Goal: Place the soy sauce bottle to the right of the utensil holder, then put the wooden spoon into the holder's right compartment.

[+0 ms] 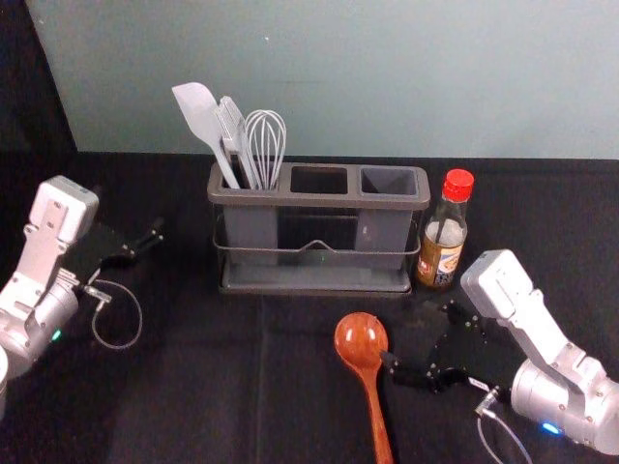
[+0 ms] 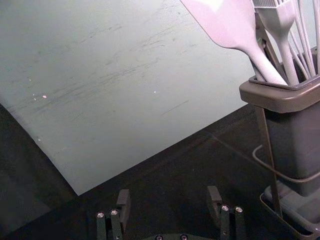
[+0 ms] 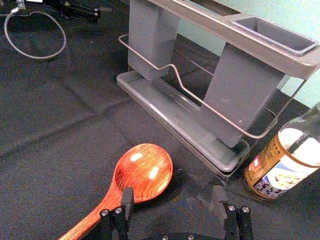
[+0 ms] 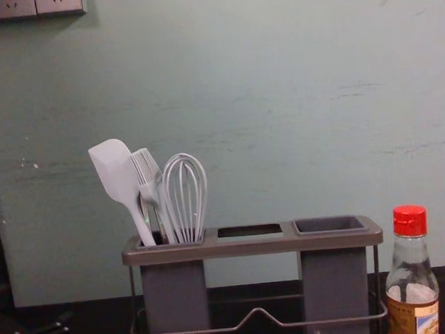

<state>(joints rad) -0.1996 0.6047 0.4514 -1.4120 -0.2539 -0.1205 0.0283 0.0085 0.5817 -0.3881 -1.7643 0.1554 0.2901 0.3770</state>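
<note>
Soy sauce bottle, clear glass with a red cap and a brown, white and blue label (image 1: 443, 244): upright on the black cloth-covered worktop (image 1: 208, 387), just beside the right end of the utensil holder.
Utensil holder, grey-brown plastic frame with grey cups, a thin wire rail and a long grey base tray (image 1: 319, 200): standing toward the back of the worktop, in front of the pale grey-green wall (image 1: 338, 77).
Holder's left compartment: a pale, broad-bladed spatula (image 1: 198, 114), a pale bristled brush (image 1: 230, 124) and a pale wire whisk (image 1: 266, 140), all handle down, the spatula leaning outward to the left.
Holder's middle compartment: a dark rectangular opening (image 1: 319, 180).
Holder's right compartment: a grey rectangular cup (image 1: 390, 181), the one nearest the bottle.
Wooden spoon, glossy reddish-brown with a round bowl (image 1: 362, 338): lying on the worktop in front of the holder, bowl toward the holder, handle toward the robot.
Right tool (image 1: 418, 333): wide, low over the worktop beside the spoon's bowl, in front of the bottle and the holder's right end. In the right wrist view, one finger (image 3: 127, 197) overlaps the bowl's edge; whether they touch, I cannot tell.
Left tool (image 1: 147, 242): wide, well apart from the spoon, out to the left of the holder.
</note>
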